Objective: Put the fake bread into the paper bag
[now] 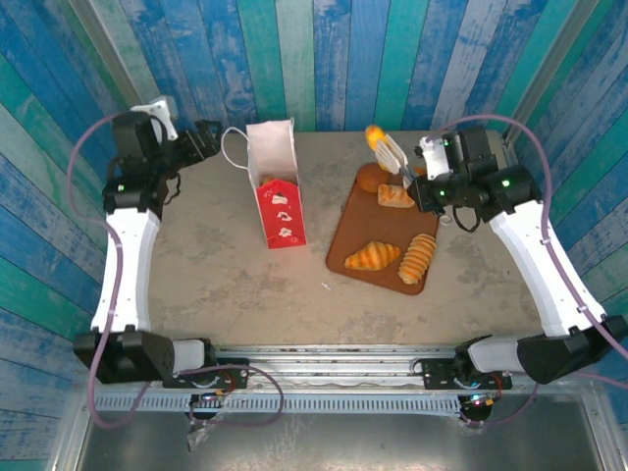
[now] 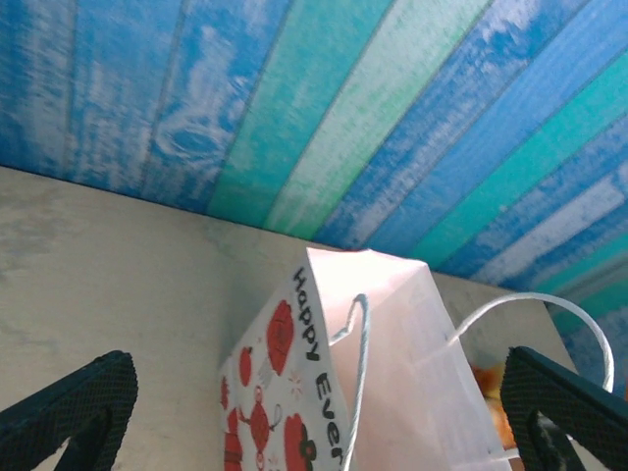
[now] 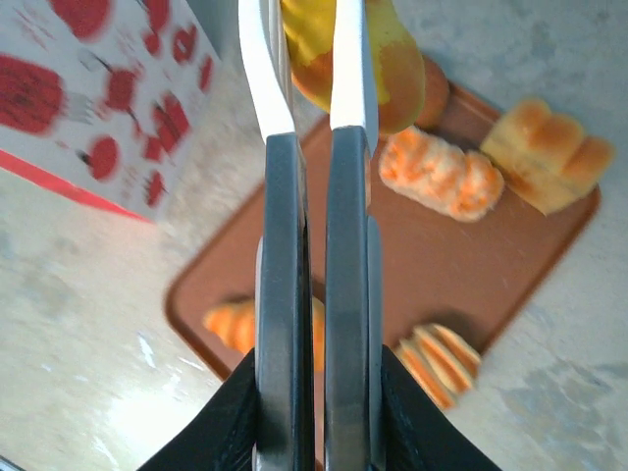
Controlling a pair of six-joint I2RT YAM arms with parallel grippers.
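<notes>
While my right gripper [image 1: 391, 152] hangs over the far end of the brown tray [image 1: 348, 226], upper right of centre in the top view, its jaws are closed on a pair of tongs that pinch one yellow-golden piece of fake bread [image 1: 375, 135]. The right wrist view shows that piece [image 3: 392, 59] at the top of the frame, pinched by its edge as far as I can judge; which pastry it is I cannot tell. Other pieces lie on the tray, among them a croissant [image 1: 372, 256], a ridged horn [image 1: 418, 257], an oblong roll [image 1: 395, 196] and a round bun [image 1: 368, 179]. The paper bag [image 1: 275, 186] stands left of centre, well apart from the held piece, with its cord handles [image 1: 234, 147] toward the left. My left gripper [image 1: 204, 137] is at upper left, near those handles. In the left wrist view its fingers [image 2: 69, 412] sit wide apart at the lower corners, the bag ahead of them, and they hold nothing. Hazard one: an edge pinch gives little contact, so the piece may swivel or drop during the carry across. Hazard two: the bag is unrestrained and looks light, so a piece striking its rim instead of its mouth would likely tip or push it. Hazard three: the loose cord loops may catch a finger on entry or exit and drag the bag.
</notes>
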